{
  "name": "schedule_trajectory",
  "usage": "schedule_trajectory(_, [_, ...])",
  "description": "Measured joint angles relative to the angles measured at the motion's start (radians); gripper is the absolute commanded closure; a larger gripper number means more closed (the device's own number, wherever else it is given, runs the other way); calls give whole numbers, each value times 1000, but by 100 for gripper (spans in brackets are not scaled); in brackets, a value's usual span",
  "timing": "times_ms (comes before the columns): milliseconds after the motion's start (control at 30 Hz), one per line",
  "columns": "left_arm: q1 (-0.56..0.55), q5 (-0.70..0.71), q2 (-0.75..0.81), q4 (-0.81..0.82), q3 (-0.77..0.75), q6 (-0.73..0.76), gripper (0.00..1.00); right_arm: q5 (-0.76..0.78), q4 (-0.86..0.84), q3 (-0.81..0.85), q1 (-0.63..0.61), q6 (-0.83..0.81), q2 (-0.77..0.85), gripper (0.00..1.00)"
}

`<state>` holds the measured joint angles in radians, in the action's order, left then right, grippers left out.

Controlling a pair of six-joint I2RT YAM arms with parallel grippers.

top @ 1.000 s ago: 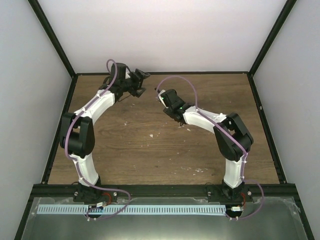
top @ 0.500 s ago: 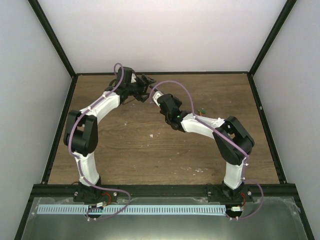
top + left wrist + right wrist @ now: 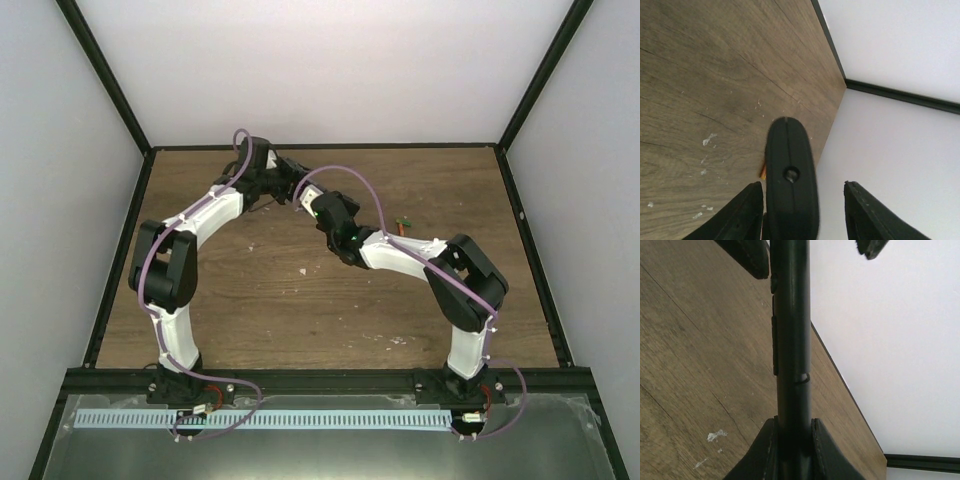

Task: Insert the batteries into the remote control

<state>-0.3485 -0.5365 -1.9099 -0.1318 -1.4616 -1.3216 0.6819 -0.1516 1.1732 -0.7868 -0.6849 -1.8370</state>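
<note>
Remote control [image 3: 790,340] running straight out from between the right fingers [image 3: 767,452], which are clamped on its near end, far end reaching in between the left fingers [image 3: 862,215] – these part open, one just beside it, the other apart – orange battery [image 3: 404,222] on the surface [image 3: 700,75], clear of both pairs of fingers

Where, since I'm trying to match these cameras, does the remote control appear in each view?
Top external: remote control upper centre, between left gripper and right gripper, hard to separate from them.
Left wrist: bottom centre, end-on, between the left gripper's fingers.
Right wrist: upright black bar through the middle, clamped by the right gripper at the bottom.
Shared landmark: the wooden table, its far edge against the white wall.
</note>
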Motion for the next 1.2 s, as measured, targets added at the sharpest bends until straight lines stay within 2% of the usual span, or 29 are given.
schedule_trajectory(200, [0, 1, 0, 3, 5, 1, 64, 12, -21, -11, -4, -23, 0, 99])
schedule_trajectory(667, [-1, 1, 0, 0, 6, 22, 75, 44, -105, -56, -11, -85, 15, 99])
schedule_trajectory(1200, [-1, 21, 0, -5, 6, 43, 73, 48, -134, -81, -15, -119, 30, 99])
